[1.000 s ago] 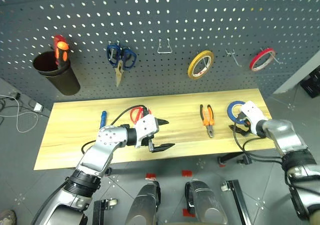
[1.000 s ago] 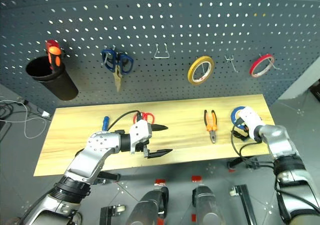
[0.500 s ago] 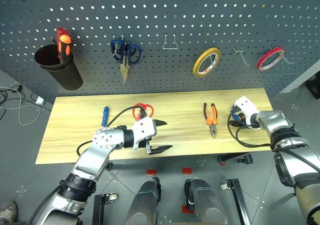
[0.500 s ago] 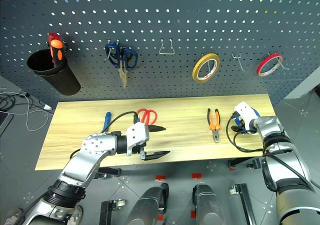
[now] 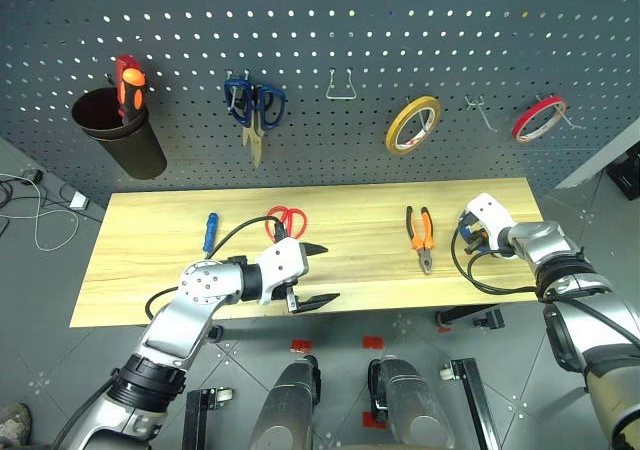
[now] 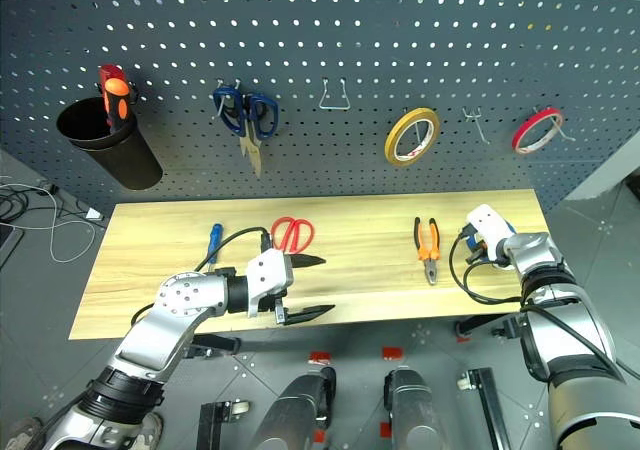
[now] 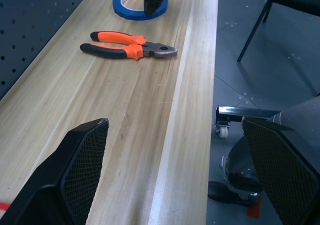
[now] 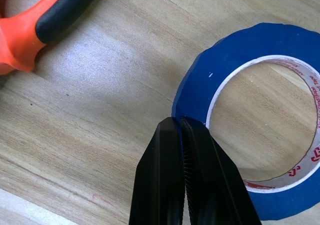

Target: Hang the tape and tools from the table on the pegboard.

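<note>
**Closing at the tape, grip unconfirmed**

Goes from spread to pressed tight together at the right gripper (image 8: 182,122) within the last second. Sits tip-first against the outer edge of the blue tape (image 8: 240,45), which lies flat at the right end of the table (image 5: 150,270), just right of the pliers (image 5: 421,235). Shows no tape wall between the fingers in the wrist view, so cannot confirm a pinch. Looks more like a close beside or on top of the band. Calls for a check before lifting: reopen and straddle the band if the roll stays down.

Stands spread wide and empty at the left gripper (image 5: 330,270), hovering at the near table edge, lower centre, just below the red scissors (image 5: 280,220). Leaves blue screwdriver (image 5: 209,232), scissors, pliers and tape all on the wood, none on the pegboard (image 5: 350,30) yet. Offers a free hook (image 5: 483,113) upper right, between the yellow roll (image 5: 413,123) and the red roll (image 5: 539,117).
</note>
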